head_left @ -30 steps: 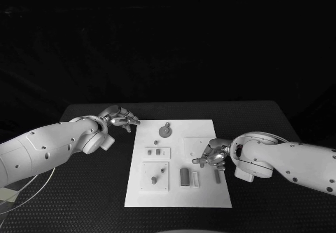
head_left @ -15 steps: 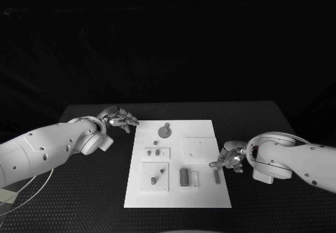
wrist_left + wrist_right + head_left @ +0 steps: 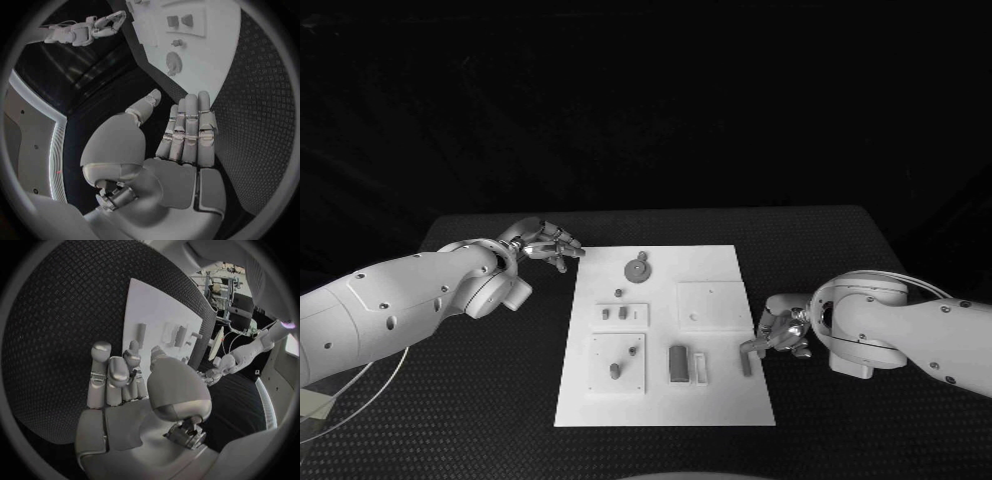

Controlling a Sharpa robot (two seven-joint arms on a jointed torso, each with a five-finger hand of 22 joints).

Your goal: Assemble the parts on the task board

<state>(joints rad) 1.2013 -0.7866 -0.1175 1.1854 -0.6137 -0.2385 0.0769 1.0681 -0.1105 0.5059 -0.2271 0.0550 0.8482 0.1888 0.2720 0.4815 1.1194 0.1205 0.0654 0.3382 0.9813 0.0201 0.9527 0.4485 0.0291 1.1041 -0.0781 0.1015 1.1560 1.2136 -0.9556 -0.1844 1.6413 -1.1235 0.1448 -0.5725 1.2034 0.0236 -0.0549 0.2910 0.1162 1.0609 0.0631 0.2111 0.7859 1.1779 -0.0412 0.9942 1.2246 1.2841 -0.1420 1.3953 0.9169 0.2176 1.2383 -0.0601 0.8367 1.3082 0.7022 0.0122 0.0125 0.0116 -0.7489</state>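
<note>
Head view: white task board (image 3: 718, 262) carries small grey parts (image 3: 679, 364).

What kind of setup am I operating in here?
Most likely a robot test bench in a lab: a white task board holding small parts lies on a black table against a dark backdrop, and the right wrist view shows shelving and cabled equipment behind.

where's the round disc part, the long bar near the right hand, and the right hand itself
round disc part (image 3: 639, 270): head view, on the disc's face, far end of the white board
long bar (image 3: 746, 363): head view, middle of the bar, by the board's right edge
right hand (image 3: 782, 334): head view, middle of the hand
</note>
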